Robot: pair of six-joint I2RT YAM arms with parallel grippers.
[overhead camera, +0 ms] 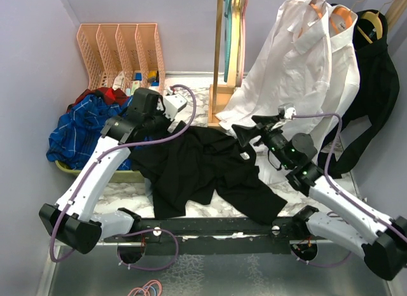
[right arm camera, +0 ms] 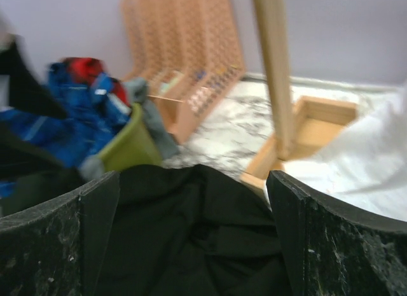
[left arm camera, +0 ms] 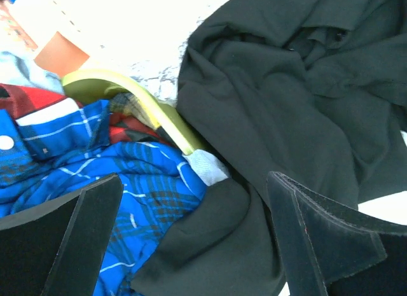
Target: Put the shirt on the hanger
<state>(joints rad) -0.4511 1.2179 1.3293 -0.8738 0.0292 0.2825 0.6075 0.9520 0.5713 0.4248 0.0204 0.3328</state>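
Observation:
The black shirt (overhead camera: 203, 169) lies crumpled in the middle of the table, its small white label (overhead camera: 245, 155) showing. It also shows in the left wrist view (left arm camera: 286, 105) and the right wrist view (right arm camera: 191, 239). My left gripper (overhead camera: 152, 129) is open and empty above the shirt's left edge (left arm camera: 194, 200), where it meets the blue plaid garment. My right gripper (overhead camera: 243, 132) is open and empty above the shirt's far right edge (right arm camera: 193, 181). The pink hanger (overhead camera: 243, 28) hangs edge-on on the rack at the back, beside cream and teal hangers.
A green basket (overhead camera: 95, 172) holding the blue plaid garment (overhead camera: 82, 127) stands at the left. A peach file organiser (overhead camera: 121, 54) is behind it. The wooden rack post (overhead camera: 219, 54) and its base (right arm camera: 318, 127) stand at the back. A white dress shirt (overhead camera: 299, 60) and a black garment (overhead camera: 372, 86) hang at the right.

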